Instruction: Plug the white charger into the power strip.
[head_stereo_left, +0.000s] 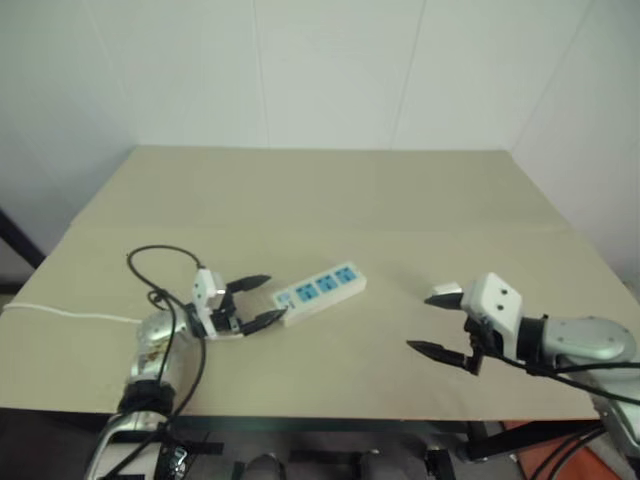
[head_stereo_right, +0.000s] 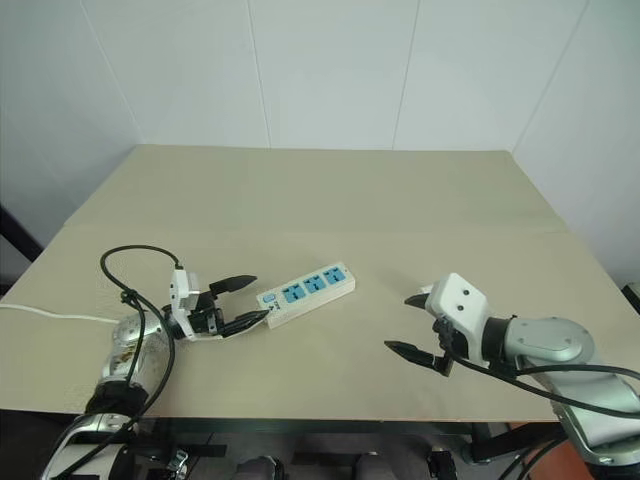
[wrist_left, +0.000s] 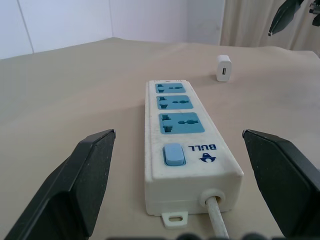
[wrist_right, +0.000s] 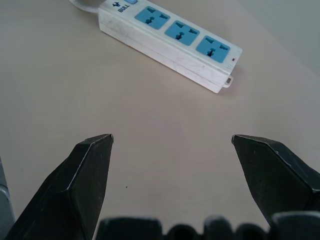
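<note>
While the power strip (head_stereo_right: 306, 293) is lying flat on the table (head_stereo_right: 320, 200), the left gripper (head_stereo_right: 243, 302) is hovering at its switch end, fingers spread wide and empty. Beyond the strip's far end, the white charger (wrist_left: 224, 67) is sitting apart, near the right gripper (head_stereo_right: 410, 325), also gaping and empty.

power strip (wrist_right: 167, 36) cable cut off

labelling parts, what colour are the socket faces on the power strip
Blue, set in the white power strip; clearest in the left wrist view.
</note>
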